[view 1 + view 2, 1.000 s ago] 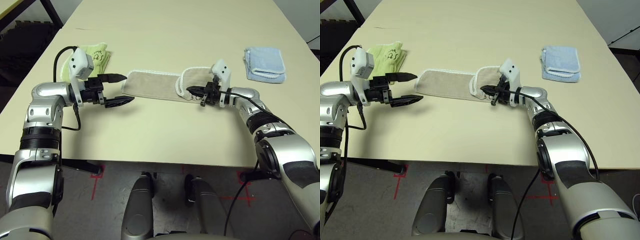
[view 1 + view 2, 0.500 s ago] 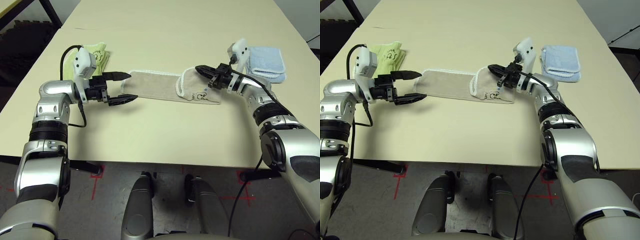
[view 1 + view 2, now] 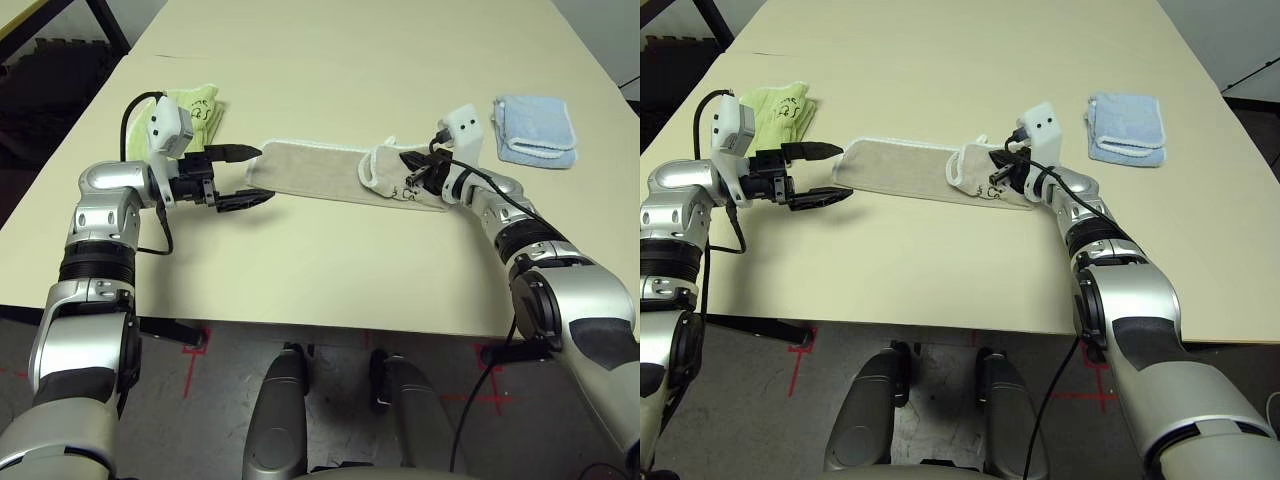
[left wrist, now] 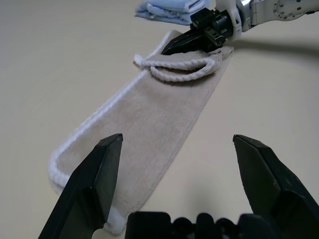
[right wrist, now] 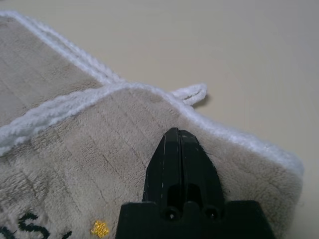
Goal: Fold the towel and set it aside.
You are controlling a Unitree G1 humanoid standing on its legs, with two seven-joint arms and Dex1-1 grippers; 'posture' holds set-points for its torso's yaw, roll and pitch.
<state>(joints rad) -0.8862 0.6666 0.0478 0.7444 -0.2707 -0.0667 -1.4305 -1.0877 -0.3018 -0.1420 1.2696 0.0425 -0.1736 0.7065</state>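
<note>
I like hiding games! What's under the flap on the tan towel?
Under the flap lies more of the same towel, folded over itself, on the table. The flap covers that layer, so anything tucked between can't be seen.

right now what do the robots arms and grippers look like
Both arms are silver metal segments with black joint bands. Each wrist carries a white boxy camera housing, with a thin black cable looping back along the arm. The left gripper and right gripper each have two tapered black fingers on a black base.
</note>
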